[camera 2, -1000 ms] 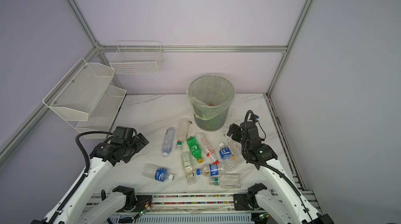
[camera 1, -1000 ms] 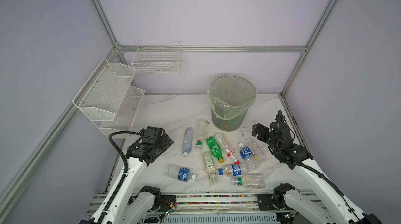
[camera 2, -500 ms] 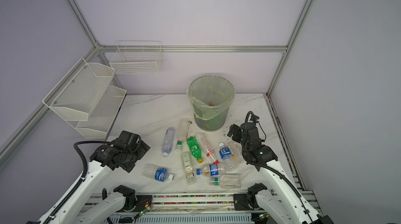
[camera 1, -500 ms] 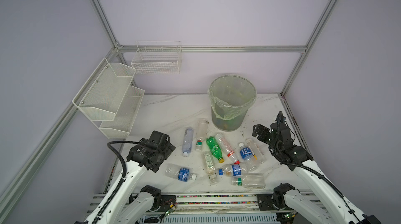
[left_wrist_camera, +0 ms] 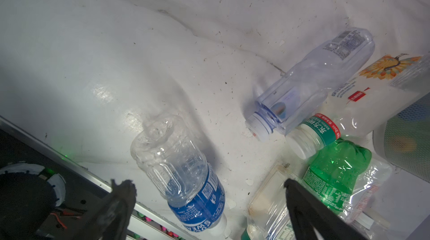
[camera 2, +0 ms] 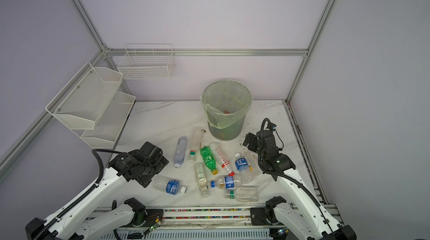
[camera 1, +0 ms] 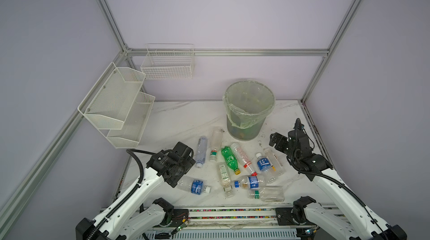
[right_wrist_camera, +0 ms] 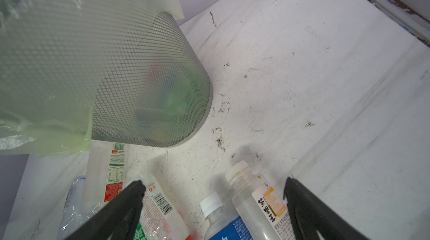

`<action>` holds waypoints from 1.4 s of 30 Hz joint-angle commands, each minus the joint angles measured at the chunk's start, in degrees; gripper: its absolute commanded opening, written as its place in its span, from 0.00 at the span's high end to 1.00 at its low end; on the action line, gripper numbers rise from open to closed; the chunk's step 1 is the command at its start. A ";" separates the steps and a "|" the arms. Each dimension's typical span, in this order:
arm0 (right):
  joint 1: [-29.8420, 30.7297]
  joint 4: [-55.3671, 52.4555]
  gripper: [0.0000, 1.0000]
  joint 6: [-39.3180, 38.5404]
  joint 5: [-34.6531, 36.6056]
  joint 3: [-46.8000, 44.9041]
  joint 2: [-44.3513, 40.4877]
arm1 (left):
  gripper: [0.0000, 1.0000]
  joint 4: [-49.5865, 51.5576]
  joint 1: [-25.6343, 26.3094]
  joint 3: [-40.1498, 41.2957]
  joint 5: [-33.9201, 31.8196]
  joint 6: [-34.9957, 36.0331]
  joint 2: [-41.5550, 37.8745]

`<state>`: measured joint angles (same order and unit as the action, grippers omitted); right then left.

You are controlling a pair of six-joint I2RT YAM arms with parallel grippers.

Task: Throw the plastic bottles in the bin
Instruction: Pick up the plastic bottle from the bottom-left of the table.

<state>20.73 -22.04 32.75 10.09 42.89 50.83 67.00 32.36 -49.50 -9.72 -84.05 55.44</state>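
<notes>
Since a second ago our left arm has dropped lower and swung toward the front edge, while our right arm has barely shifted.

Our left gripper (left_wrist_camera: 206, 184) is spread wide and holds nothing. In the left wrist view the clear blue-labelled bottle (left_wrist_camera: 186, 176) lies on its side between its fingertips, apart from the others, on the white marble-look table (camera 1: 176, 120). Our right gripper (right_wrist_camera: 214, 182) is equally wide and empty, hanging over two white-capped bottles, one with an orange-and-black label (right_wrist_camera: 256, 194). The remaining plastic bottles (camera 2: 221, 156), the green bottle (camera 1: 230, 158) among them, lie in a loose cluster in front of the mesh bin (camera 1: 246, 129). The bin stands upright toward the back of the table and is lined with a pale green bag. Coloured shapes show dimly through its wall.
</notes>
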 commanded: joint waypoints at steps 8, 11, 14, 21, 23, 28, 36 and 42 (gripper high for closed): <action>-0.16 0.60 0.03 0.61 1.19 -0.19 -1.21 | 0.00 1.48 13.45 0.45 -3.84 -13.23 6.65; -0.12 0.51 0.03 0.31 1.21 -0.15 -1.08 | 0.00 0.40 15.73 1.10 -4.43 -14.80 8.08; -0.16 0.79 0.03 -0.23 0.30 -0.27 -1.24 | 0.00 -3.11 16.67 2.68 -5.34 -13.87 7.39; -0.14 0.57 0.03 -0.58 0.22 -0.60 -2.56 | 0.00 -8.00 16.86 11.43 -4.91 -17.84 2.83; -0.15 0.77 0.03 -0.58 0.18 -0.77 -2.59 | 0.00 -8.88 16.81 13.26 -4.89 -18.74 2.39; -0.15 0.38 0.03 -0.46 -0.77 -0.28 -1.83 | 0.00 -9.51 16.83 13.99 -5.53 -18.93 3.89; -0.09 1.82 0.03 0.60 0.27 -2.82 -3.61 | 0.00 -9.74 16.85 15.38 -6.90 -19.65 6.28; -0.09 2.43 0.03 1.24 -0.77 -3.57 -2.92 | 0.05 -10.04 16.86 16.12 -8.58 -18.90 7.38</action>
<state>20.73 -21.17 32.97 9.34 39.70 48.12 57.04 48.95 -35.83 -15.62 -102.04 62.37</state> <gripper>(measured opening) 0.974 0.953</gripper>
